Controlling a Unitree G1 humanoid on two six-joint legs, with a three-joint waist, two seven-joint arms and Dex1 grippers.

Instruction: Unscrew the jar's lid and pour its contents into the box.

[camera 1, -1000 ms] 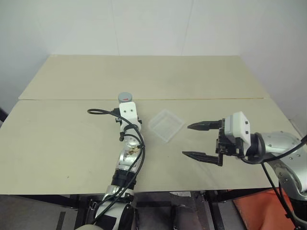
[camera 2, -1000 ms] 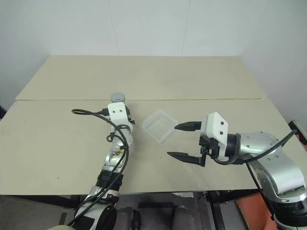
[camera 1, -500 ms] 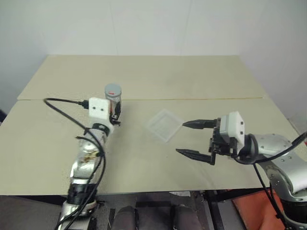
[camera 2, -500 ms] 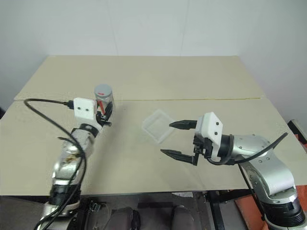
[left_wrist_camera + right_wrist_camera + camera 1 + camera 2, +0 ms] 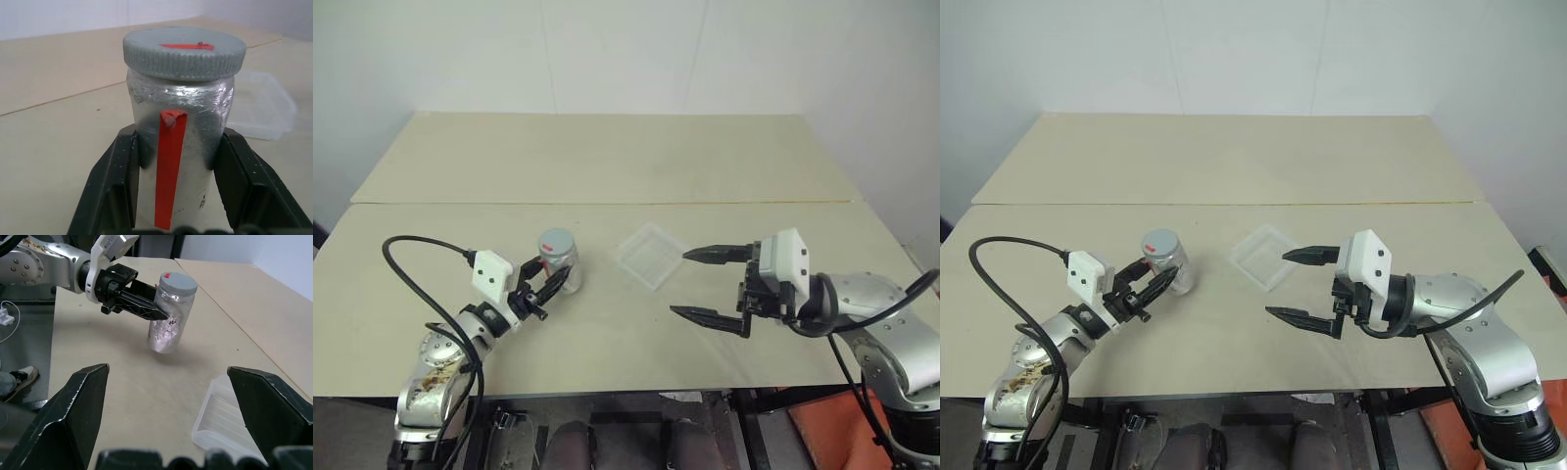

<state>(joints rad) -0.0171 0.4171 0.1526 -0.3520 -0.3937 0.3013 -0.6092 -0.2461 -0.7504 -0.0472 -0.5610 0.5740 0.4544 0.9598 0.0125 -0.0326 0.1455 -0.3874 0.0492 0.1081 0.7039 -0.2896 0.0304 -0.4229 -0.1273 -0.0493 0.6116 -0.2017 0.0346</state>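
1. Left gripper (image 5: 551, 283) is squeezed tight on the jar (image 5: 558, 260), one black finger (image 5: 110, 188) on each side of its middle.
2. Right gripper (image 5: 703, 284) has its two fingers spread wide with nothing between them. It points across toward the jar from the other side of the box (image 5: 652, 256).
3. One table (image 5: 626, 162) holds everything. It is the biggest thing, pale and flat, with a seam running across it.
4. One box lies flat on the table, between the jar and the right gripper. It is clear and shallow and turned so a corner points toward the robot. One fingertip of the right gripper is just beside its near right edge.
5. One jar is on the robot's left, near the box but apart from it. Its long side runs up and down, and it leans a little. Its top points up.
6. One lid (image 5: 184, 52) is on the jar's top, grey with ridges round the edge. It faces up.
7. One red stripe (image 5: 168, 169) runs up and down the jar's side, and one small red mark (image 5: 188, 46) lies on the lid.
8. One second ago the left arm reached straight ahead with the jar farther back on the table. Now the arm is bent out to the left and the jar is closer to the robot. The right gripper has stayed where it was, just as wide open.
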